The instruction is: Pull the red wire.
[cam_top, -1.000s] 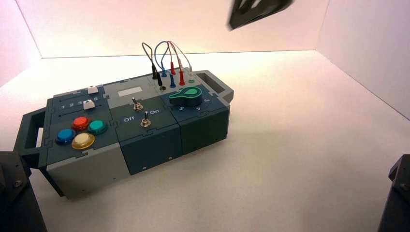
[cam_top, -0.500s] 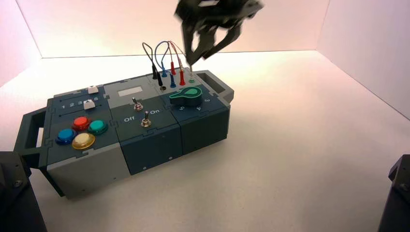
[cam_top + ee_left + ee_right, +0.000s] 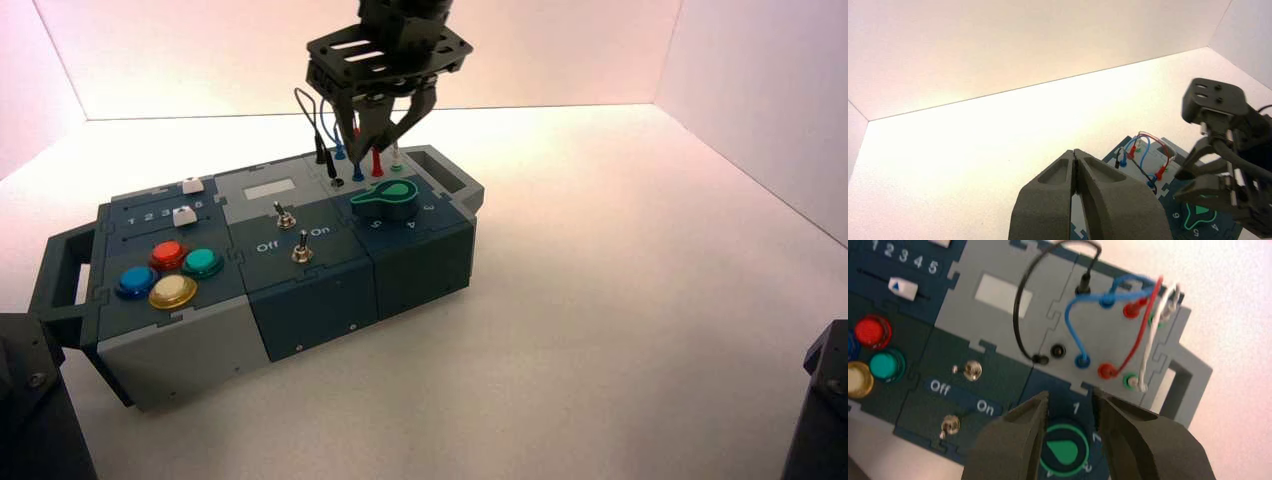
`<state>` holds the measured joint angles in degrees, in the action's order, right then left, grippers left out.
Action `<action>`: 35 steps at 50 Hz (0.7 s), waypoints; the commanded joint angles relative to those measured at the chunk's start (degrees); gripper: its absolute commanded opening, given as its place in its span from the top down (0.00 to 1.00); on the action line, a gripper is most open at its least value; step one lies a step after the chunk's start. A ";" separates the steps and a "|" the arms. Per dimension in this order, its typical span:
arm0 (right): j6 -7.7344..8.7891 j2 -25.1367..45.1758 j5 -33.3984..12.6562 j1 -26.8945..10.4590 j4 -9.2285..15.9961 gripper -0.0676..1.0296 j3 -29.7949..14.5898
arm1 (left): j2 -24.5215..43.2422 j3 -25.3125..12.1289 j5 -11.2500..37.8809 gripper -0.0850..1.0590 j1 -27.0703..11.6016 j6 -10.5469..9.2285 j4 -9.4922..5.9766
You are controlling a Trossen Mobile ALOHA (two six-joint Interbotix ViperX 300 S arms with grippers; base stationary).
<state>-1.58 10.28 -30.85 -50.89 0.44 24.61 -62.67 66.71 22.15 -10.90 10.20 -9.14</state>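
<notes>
High: looked down from behind, far | left wrist: distant, oblique | right wrist: close overhead | all shared box (image 3: pixel 270 260) wires (image 3: pixel 1128 325)

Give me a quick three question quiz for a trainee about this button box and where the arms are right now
1. True or false: the right gripper has already closed on the red wire.
2. Which gripper hangs over the wires? A) left B) right
3. Fill in: the left gripper is ____ (open/shut).

Key
1. False: it is open above the green knob, and both red plugs sit in the box.
2. B
3. shut
</notes>
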 commanded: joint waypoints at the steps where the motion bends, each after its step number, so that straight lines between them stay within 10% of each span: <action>1: 0.09 -0.53 -0.18 0.18 -0.44 0.51 -2.55 | 0.44 -1.41 -0.18 0.95 0.18 0.00 0.00; 35: 0.18 0.53 -1.32 3.96 -1.41 0.51 -3.43 | 0.09 -1.41 -0.18 0.95 0.18 0.00 0.00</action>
<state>-1.58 11.78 -32.43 -47.29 -0.79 23.03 -62.93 66.71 22.32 -10.90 10.20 -9.14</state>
